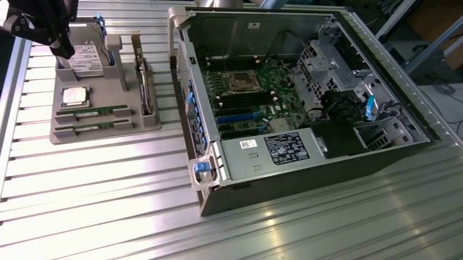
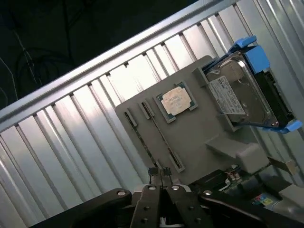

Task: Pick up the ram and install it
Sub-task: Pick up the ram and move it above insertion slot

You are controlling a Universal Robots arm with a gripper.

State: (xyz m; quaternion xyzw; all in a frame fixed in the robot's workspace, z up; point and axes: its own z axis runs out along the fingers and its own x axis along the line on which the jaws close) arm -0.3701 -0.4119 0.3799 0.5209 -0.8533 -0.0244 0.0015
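Observation:
Two rams lie in slots on the near part of the grey tray: one ram and a second ram just in front of it. In the wrist view they appear edge-on as thin strips, one ram and the other ram on the tray. My gripper hangs above the tray's far corner on the exterior view's left, over the hard drive and well away from the rams. In the wrist view the gripper is shut, fingers pressed together, holding nothing.
The tray also holds a square silver processor, a hard drive in a blue bracket and an upright card. An open computer case with its motherboard lies on the exterior view's right. The table is ribbed metal.

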